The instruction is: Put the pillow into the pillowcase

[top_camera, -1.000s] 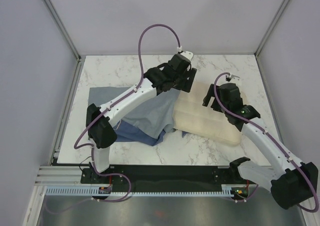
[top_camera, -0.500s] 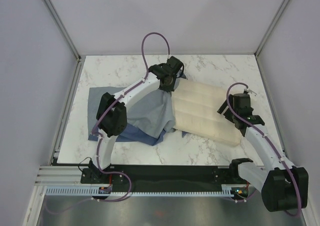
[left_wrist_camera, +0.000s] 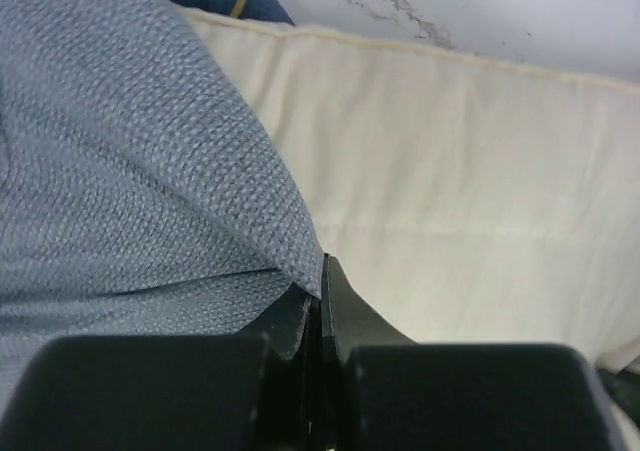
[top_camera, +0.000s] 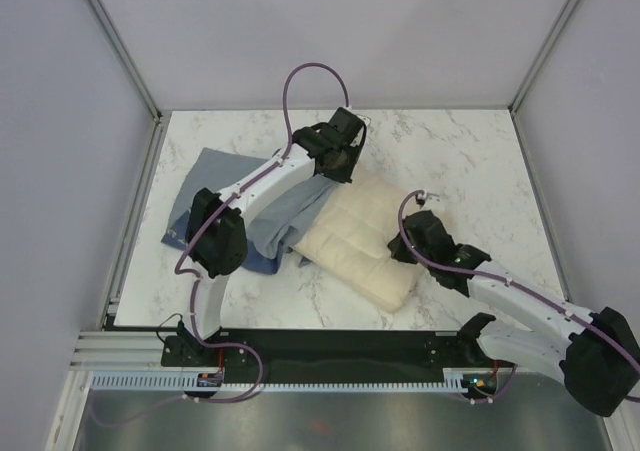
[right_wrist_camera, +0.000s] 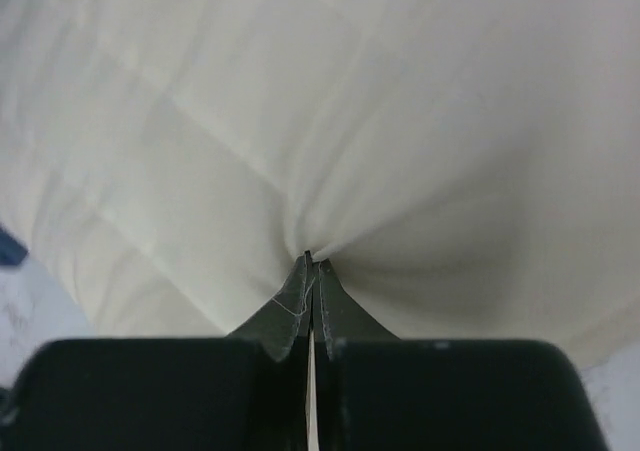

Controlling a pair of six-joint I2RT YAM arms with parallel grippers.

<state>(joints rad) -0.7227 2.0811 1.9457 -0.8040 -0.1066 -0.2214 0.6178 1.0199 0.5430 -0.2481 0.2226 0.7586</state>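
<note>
Over on the left, the left fingers (left_wrist_camera: pixel 322 281) are pinched fully together, and they have a fold of the pillowcase (top_camera: pixel 285 209) clamped between them. It is the lighter grey-blue inside of the cloth. That grip sits at the far end of the pillow (top_camera: pixel 365 241), towards the far middle of the tabletop (top_camera: pixel 470 161). From the wrist view, the cloth hangs from the tips and drapes over the pillow's left edge, with a scrap of the dark blue outside and a yellow line showing at the far side.

Now the right side: the right fingers (right_wrist_camera: pixel 311 276) are squeezed tight as well, nipping a small pucker of cream fabric, with creases fanning out from the tips. They are on the pillow's upper face, near its near end.

The pillow lies slanted across the middle of the tabletop, far end by the left arm, near end towards the right arm's base. Nearly all of it is in the open. The pillowcase sprawls to its left, rumpled, one corner reaching the tabletop's left side.
</note>
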